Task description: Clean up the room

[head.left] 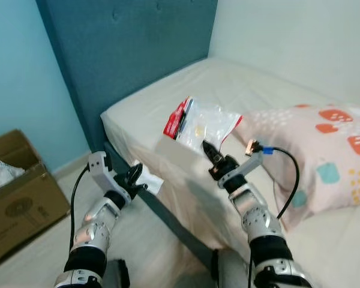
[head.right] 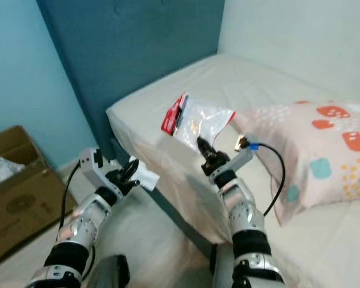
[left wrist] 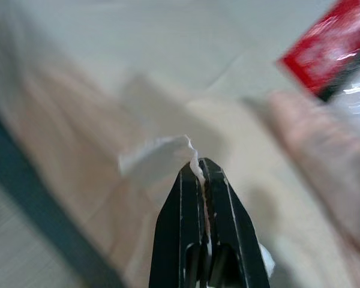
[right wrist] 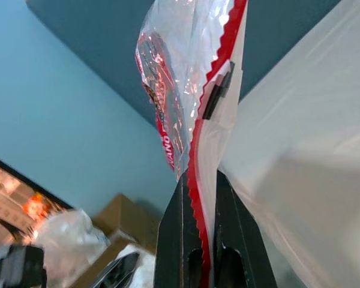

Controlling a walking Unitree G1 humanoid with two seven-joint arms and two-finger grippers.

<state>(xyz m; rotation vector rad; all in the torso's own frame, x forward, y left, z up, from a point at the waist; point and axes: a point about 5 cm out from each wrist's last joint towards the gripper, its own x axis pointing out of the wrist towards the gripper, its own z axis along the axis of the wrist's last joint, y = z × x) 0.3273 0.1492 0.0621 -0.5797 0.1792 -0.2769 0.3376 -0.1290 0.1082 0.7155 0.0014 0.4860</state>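
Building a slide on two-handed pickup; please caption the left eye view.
Beside the bed, right gripper lifts a clear red-edged plastic bag; left gripper pinches white paper scrap.

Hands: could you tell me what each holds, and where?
Right hand: plastic bag, pinched at its red edge. Left hand: white paper scrap, pinched at one edge.

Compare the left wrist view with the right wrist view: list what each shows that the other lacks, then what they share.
Left wrist view: the left gripper shut on a white paper scrap.

Right wrist view: the right gripper shut on the bag's edge, blue wall, cardboard box.

Both: the clear red-trimmed plastic bag and the pale bed.
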